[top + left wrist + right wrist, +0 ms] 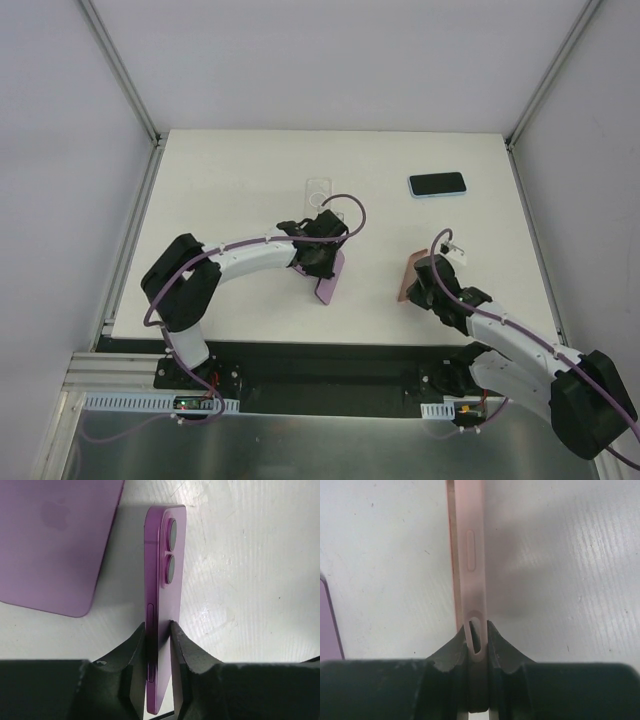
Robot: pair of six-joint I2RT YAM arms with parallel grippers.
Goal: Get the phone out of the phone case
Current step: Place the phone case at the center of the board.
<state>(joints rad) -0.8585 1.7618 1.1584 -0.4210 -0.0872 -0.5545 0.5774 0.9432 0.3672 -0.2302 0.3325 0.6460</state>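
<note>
A purple phone (165, 580) stands on its long edge on the white table, its two camera lenses facing right. My left gripper (159, 630) is shut on its lower part, one finger on each face. From above, the phone (330, 281) shows just below that gripper (322, 262). The pink phone case (470, 545) is also upright on edge. My right gripper (479, 630) is shut on its end by the slot, and I can see through the slot. In the top view the case (407, 273) is right of the phone, apart from it, with the right gripper (421, 287) at its right side.
A flat purple slab with an apple logo (55, 545) lies left of the held phone. A dark phone in a blue case (437, 185) lies at the back right. A clear case (320, 189) lies behind the left gripper. Metal frame posts rise at the table's back corners.
</note>
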